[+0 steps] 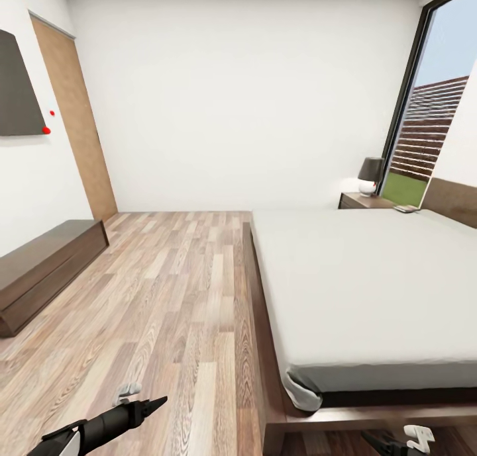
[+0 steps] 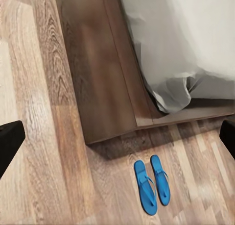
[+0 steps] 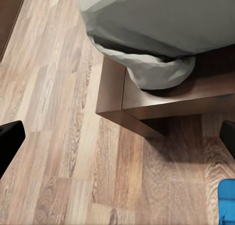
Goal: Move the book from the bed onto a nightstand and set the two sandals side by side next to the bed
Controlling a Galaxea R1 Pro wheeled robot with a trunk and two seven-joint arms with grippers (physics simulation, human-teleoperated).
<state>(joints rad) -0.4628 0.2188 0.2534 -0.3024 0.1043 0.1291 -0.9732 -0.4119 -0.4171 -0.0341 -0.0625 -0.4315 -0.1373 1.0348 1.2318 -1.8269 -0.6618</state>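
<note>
Your sandals (image 2: 152, 185) already lie paired on the floor (image 2: 39, 151) by the bed's (image 2: 105, 78) foot corner; the book (image 1: 405, 209) rests on the far nightstand (image 1: 361, 201), it seems; both grippers spread wide, holding nothing.

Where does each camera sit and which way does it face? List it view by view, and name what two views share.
Head view: high on the robot, facing over the bed toward the nightstand; both arms at the lower edge.
Left wrist view: looks down at the sandals on the floor; dark fingertips at the edges.
Right wrist view: looks down at the bed's corner; fingertips at the edges.
Both wrist views share that corner and blue sandal.
</note>
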